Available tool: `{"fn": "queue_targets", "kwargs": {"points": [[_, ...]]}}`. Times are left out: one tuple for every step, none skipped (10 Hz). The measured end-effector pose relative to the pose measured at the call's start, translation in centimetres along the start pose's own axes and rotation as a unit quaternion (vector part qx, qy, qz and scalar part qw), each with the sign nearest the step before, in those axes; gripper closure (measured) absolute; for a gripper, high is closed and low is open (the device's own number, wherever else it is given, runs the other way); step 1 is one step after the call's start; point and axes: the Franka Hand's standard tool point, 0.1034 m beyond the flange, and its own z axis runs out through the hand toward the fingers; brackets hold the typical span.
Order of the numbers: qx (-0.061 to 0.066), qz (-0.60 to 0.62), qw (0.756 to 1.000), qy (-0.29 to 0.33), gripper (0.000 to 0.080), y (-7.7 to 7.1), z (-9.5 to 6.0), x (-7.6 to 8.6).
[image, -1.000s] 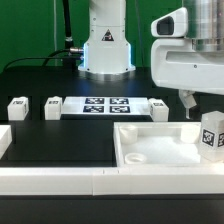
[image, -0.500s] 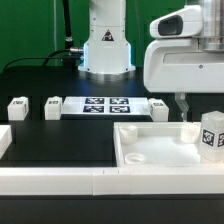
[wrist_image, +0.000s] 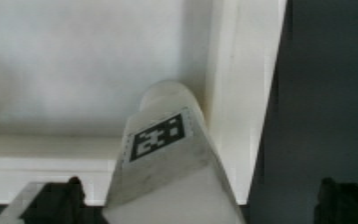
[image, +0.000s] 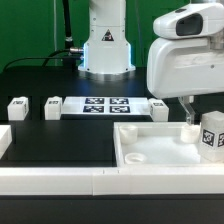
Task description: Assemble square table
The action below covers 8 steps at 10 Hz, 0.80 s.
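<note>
Far left, I see: first loose leg and second loose leg, small white tagged blocks, apart from each other on the black table.
Centre: the marker board lies flat, between the second loose leg and a third loose leg just beside its right end.
Front edge: white border rails run across.
Right of centre: the square table slab lies recess up, a round socket showing in its near corner.
Inside the slab: one standing leg, upright at the exterior view's right side, tag facing the camera.
My gripper: above the slab's far right part, jaws spread wide, gripping nothing.
Leg versus hand: my wrist view looks down on the standing leg between the fingertips, with a gap on both sides.
</note>
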Motion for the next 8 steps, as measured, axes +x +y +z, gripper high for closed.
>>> {"fn": "queue_targets", "kwargs": {"points": [[-0.001,-0.038,0.999,0.0,0.015,0.2,0.01,0.0],[-0.001,-0.06,0.998,0.0,0.015,0.33,0.01,-0.01],[-0.001,-0.059,0.998,0.0,0.0195,0.38,0.05,-0.03],[-0.001,-0.058,0.998,0.0,0.0195,0.38,0.05,-0.03],[-0.001,-0.058,0.998,0.0,0.038,0.39,0.05,-0.03],[-0.001,-0.058,0.998,0.0,0.0516,0.41,0.04,-0.02],[-0.001,-0.048,0.999,0.0,0.0516,0.42,0.04,-0.02],[-0.001,-0.041,0.999,0.0,0.0516,0.41,0.04,-0.01]]}}
